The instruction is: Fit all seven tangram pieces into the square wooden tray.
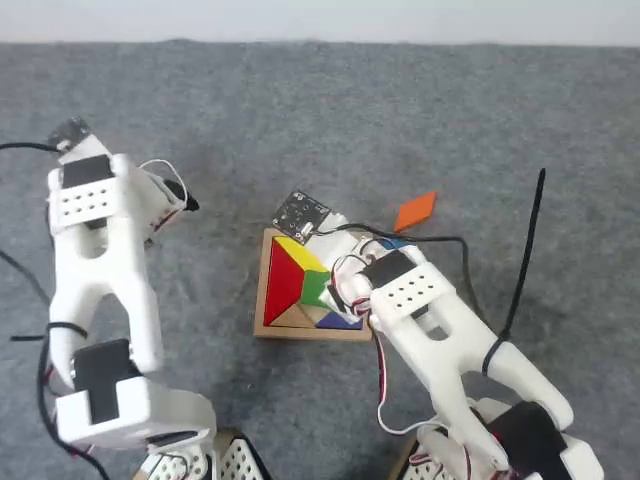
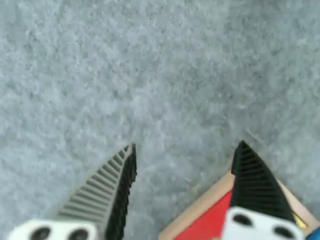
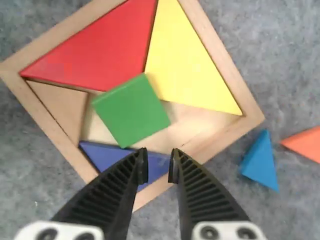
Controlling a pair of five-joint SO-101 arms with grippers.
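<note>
- The square wooden tray [image 1: 290, 331] sits in the middle of the desk [image 1: 400, 110], which is covered in a grey, felt-like, nubbly fabric. The tray is pale plain wood with a raised rim.
- Inside it, a large red triangle [image 3: 105, 50] fills the left side and a large yellow triangle [image 3: 185, 65] fills the far side. The two meet along one straight edge. Both are flat, with a smooth painted face.
- A green square [image 3: 131, 110] lies tilted near the tray's centre, one corner touching the seam between red and yellow. Bare wood floor [image 3: 65, 107] shows on either side of it.
- A dark blue triangle [image 3: 107, 152] lies along the tray's near rim.
- Outside the tray, a small light blue triangle [image 3: 260, 160] lies on the fabric just beside the right rim. An orange parallelogram [image 1: 416, 210] lies farther off, to the far right.
- The right gripper [image 3: 157, 151] hangs over the tray's right side. Its black ribbed jaws are drawn narrow, with a thin gap through which the dark blue triangle shows.
- The left gripper [image 2: 187, 145] is over bare fabric left of the tray, its ribbed black jaws spread wide with nothing between them. A tray corner with red in it shows by one jaw.
</note>
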